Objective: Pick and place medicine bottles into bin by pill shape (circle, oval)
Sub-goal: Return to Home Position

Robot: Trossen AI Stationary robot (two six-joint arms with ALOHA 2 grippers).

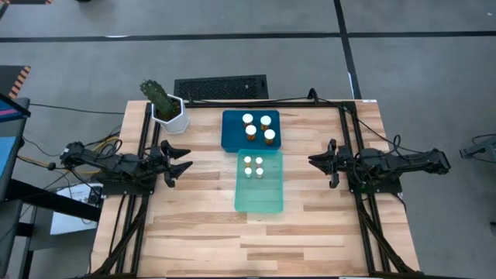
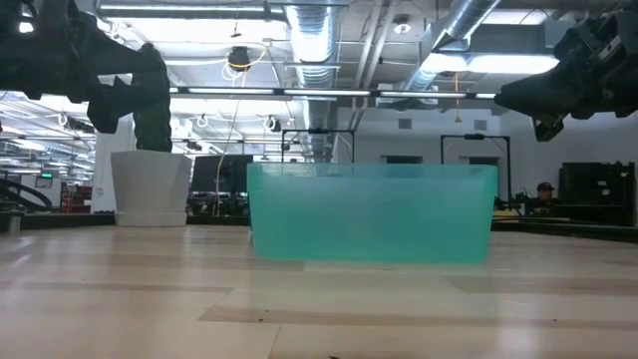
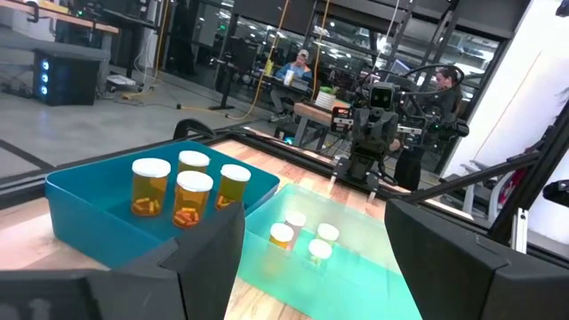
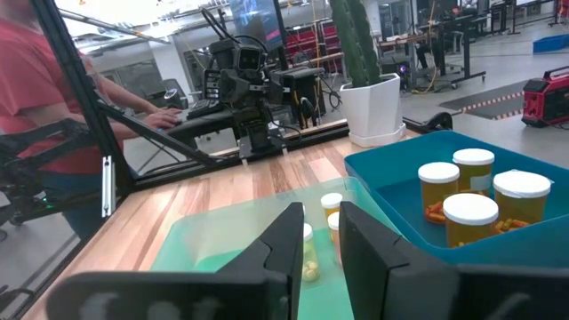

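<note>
Several wider medicine bottles (image 1: 258, 128), amber with white caps, stand upright in the blue bin (image 1: 231, 139) at the table's far middle; the left wrist view shows these bottles (image 3: 182, 191) too. Several slimmer bottles (image 1: 253, 166) stand in the far end of the teal bin (image 1: 260, 198), just nearer. My left gripper (image 1: 187, 159) hovers open at the table's left, pointing level toward the bins. At the table's right my right gripper (image 1: 311, 160) hovers shut, facing them. Neither gripper touches anything.
A white pot with a cactus (image 1: 169, 108) stands at the far left, beside the blue bin. Bare wood (image 1: 256, 248) lies between the teal bin and the near edge. A person in a red top (image 4: 40, 89) is beyond the table's left side.
</note>
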